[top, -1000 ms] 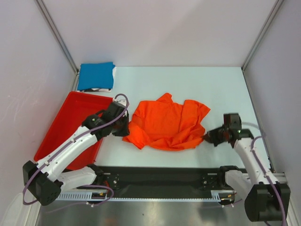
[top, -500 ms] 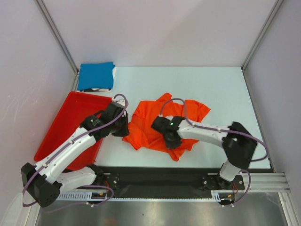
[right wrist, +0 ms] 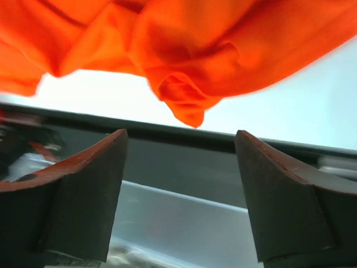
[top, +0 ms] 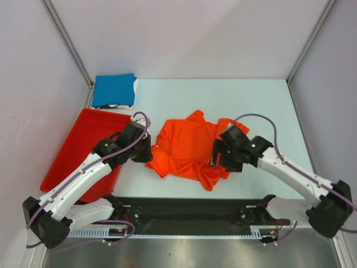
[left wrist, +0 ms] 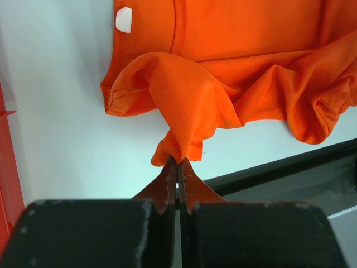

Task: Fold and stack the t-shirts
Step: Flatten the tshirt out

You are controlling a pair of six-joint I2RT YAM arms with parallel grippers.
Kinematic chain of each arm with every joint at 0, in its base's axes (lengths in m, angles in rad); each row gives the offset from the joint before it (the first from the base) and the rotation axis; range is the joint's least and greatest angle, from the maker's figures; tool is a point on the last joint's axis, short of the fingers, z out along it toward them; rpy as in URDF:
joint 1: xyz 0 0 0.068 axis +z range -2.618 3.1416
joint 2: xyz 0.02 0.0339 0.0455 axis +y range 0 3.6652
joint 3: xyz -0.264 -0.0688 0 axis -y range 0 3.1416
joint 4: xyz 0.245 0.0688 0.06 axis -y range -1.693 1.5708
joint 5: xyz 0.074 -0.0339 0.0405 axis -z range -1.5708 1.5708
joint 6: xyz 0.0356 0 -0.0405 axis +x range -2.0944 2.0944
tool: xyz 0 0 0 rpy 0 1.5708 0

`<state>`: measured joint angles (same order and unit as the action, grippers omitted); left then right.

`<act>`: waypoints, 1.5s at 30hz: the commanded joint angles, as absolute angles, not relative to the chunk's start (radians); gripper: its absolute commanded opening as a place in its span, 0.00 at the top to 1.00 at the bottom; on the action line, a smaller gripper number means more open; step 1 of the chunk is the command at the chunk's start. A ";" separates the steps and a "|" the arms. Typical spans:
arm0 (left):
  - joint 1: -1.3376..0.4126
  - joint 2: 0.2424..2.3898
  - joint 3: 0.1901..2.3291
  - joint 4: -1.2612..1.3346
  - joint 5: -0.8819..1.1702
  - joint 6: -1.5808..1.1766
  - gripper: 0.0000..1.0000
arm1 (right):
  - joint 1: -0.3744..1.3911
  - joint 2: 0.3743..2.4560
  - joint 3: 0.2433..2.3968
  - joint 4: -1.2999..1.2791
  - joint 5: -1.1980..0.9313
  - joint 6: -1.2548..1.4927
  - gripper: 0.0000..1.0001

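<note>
The orange t-shirt (top: 187, 148) lies crumpled mid-table, its right part folded in over itself. At its left edge, my left gripper (top: 146, 154) is shut on a pinch of the fabric. The left wrist view shows the closed fingertips of that gripper (left wrist: 178, 162) biting a bunched fold of the orange t-shirt (left wrist: 234, 61). My right gripper (top: 216, 159) hovers over the shirt's right side. In the right wrist view it (right wrist: 179, 134) stands open with nothing between its fingers, just below the orange cloth (right wrist: 195, 50). The blue t-shirt (top: 114, 90) lies folded at the back left.
A red tray (top: 72, 139) sits at the left under my left arm; its edge (left wrist: 4, 167) shows in the left wrist view. A black rail (top: 189, 209) runs along the table's near edge. Walls close in the left, right and back sides.
My right arm swept in from the right, dragged the shirt's right edge over toward the middle, then opened and let it go. The left gripper kept its grip.
</note>
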<state>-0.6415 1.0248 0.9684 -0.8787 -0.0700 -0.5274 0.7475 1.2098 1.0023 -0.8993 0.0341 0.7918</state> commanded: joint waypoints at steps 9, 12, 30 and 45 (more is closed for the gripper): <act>-0.646 1.031 0.991 -0.873 -0.060 -0.531 1.00 | 0.561 1.120 0.856 -0.712 -0.179 0.868 0.48; -0.647 1.020 0.982 -0.871 -0.061 -0.538 1.00 | 0.625 1.153 0.874 -0.655 -0.230 0.787 0.58; -0.646 1.015 0.969 -0.853 -0.051 -0.545 0.99 | 0.882 1.388 1.081 -0.770 0.020 0.014 0.48; -0.646 1.039 0.988 -0.851 -0.054 -0.543 1.00 | 0.891 1.489 1.081 -0.767 -0.037 -0.098 0.48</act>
<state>-0.6422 1.0397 0.9684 -0.8776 -0.0643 -0.5270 0.8909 1.4780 1.0588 -0.7696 -0.0315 -0.0616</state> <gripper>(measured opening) 0.009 0.531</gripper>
